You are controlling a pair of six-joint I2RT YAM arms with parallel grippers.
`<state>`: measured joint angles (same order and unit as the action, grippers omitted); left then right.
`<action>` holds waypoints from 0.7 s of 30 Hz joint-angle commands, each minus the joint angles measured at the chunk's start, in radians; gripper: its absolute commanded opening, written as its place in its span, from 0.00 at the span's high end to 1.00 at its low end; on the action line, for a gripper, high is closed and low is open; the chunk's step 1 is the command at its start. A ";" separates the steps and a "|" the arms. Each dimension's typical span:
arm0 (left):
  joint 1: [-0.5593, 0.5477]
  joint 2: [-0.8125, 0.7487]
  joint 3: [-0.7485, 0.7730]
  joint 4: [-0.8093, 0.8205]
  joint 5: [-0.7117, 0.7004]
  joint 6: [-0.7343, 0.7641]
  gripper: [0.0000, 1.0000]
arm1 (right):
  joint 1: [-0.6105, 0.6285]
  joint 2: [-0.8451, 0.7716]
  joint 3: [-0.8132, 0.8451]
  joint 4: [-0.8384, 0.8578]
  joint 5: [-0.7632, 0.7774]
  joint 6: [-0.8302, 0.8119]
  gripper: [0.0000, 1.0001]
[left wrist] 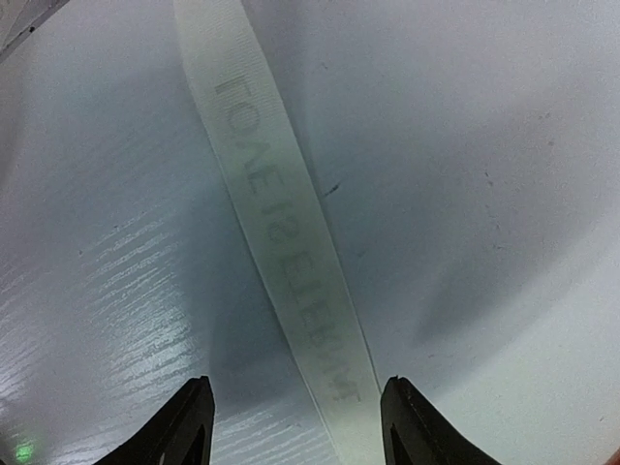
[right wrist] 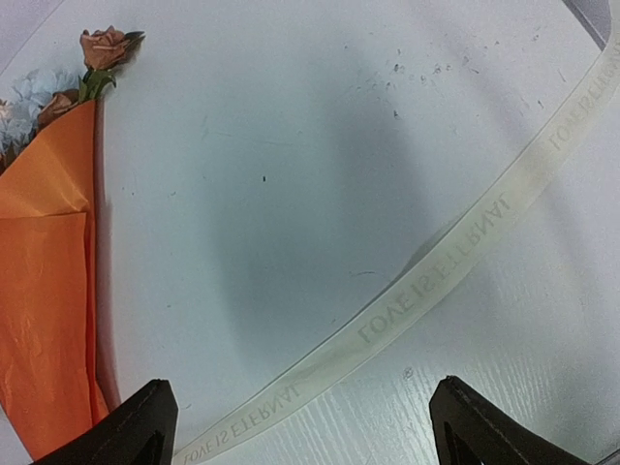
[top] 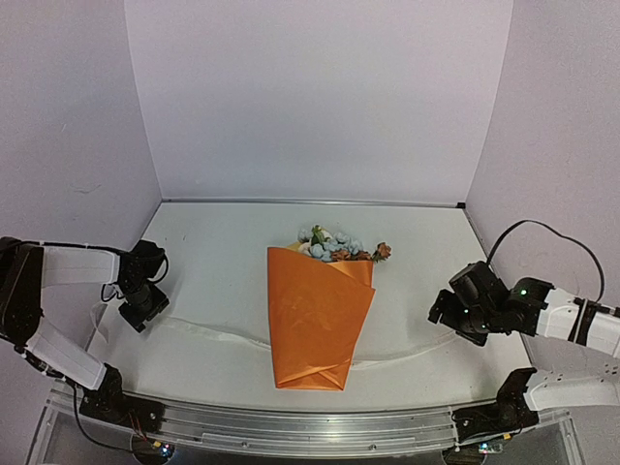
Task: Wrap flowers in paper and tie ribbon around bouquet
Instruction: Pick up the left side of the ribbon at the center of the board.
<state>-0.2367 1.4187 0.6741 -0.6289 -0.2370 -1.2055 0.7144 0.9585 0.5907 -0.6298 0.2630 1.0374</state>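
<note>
The bouquet lies in the middle of the table: orange paper (top: 315, 320) folded into a cone, with the blue, cream and orange-pink flowers (top: 334, 245) sticking out at its far end. The cream ribbon (top: 208, 331) runs flat across the table under the cone, from left to right. My left gripper (top: 136, 312) hovers open over the ribbon (left wrist: 281, 232), which passes between its fingertips (left wrist: 184, 421). My right gripper (top: 441, 312) stands open wide above the ribbon (right wrist: 436, 271), right of the paper (right wrist: 44, 291) and flowers (right wrist: 102, 48). Neither holds anything.
White walls close the table on the left, back and right. A metal rail (top: 310, 426) with the arm bases runs along the near edge.
</note>
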 commanded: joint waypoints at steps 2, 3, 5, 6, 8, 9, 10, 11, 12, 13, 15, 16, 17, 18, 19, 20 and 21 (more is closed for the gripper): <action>0.023 0.077 0.082 0.011 -0.047 0.040 0.38 | -0.014 -0.029 -0.031 -0.007 0.022 0.030 0.08; 0.024 0.090 0.092 0.006 -0.054 0.048 0.38 | -0.015 -0.029 -0.034 -0.007 0.014 0.030 0.09; 0.026 0.114 0.105 -0.002 -0.063 0.056 0.41 | -0.020 -0.031 -0.045 -0.007 -0.002 0.036 0.09; 0.026 0.127 0.107 -0.003 -0.063 0.059 0.44 | -0.023 -0.034 -0.054 -0.007 -0.011 0.046 0.09; 0.025 0.153 0.108 -0.003 -0.060 0.065 0.51 | -0.028 -0.045 -0.072 -0.007 -0.025 0.077 0.09; 0.025 0.168 0.111 -0.003 -0.058 0.070 0.57 | -0.030 -0.052 -0.084 -0.008 -0.028 0.094 0.09; 0.025 0.182 0.114 0.001 -0.053 0.077 0.64 | -0.030 -0.058 -0.093 -0.009 -0.030 0.106 0.09; 0.025 0.195 0.117 0.003 -0.044 0.084 0.71 | -0.030 -0.066 -0.102 -0.008 -0.031 0.123 0.09; 0.025 0.208 0.123 0.004 -0.037 0.091 0.79 | -0.031 -0.070 -0.111 -0.008 -0.031 0.132 0.09; 0.025 0.216 0.126 0.007 -0.031 0.096 0.86 | -0.032 -0.072 -0.113 -0.012 -0.033 0.143 0.09; 0.025 0.222 0.133 0.013 -0.023 0.105 0.99 | -0.033 -0.072 -0.114 -0.024 -0.039 0.169 0.09; 0.025 0.222 0.134 0.019 -0.019 0.112 1.00 | -0.033 -0.068 -0.114 -0.029 -0.043 0.182 0.09; 0.026 0.218 0.135 0.026 -0.016 0.118 1.00 | -0.033 -0.061 -0.114 -0.033 -0.049 0.201 0.09; 0.025 0.213 0.135 0.033 -0.011 0.122 1.00 | -0.034 -0.050 -0.114 -0.036 -0.058 0.225 0.10; 0.025 0.208 0.134 0.038 -0.004 0.126 1.00 | -0.034 -0.035 -0.114 -0.038 -0.070 0.249 0.10; 0.025 0.201 0.133 0.043 0.003 0.132 1.00 | -0.034 -0.023 -0.113 -0.039 -0.079 0.268 0.11; 0.025 0.195 0.134 0.047 0.011 0.136 1.00 | -0.034 -0.010 -0.114 -0.040 -0.088 0.290 0.12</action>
<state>-0.2169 1.6059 0.8040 -0.6270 -0.2689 -1.0994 0.6846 0.9093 0.4801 -0.6464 0.2041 1.2193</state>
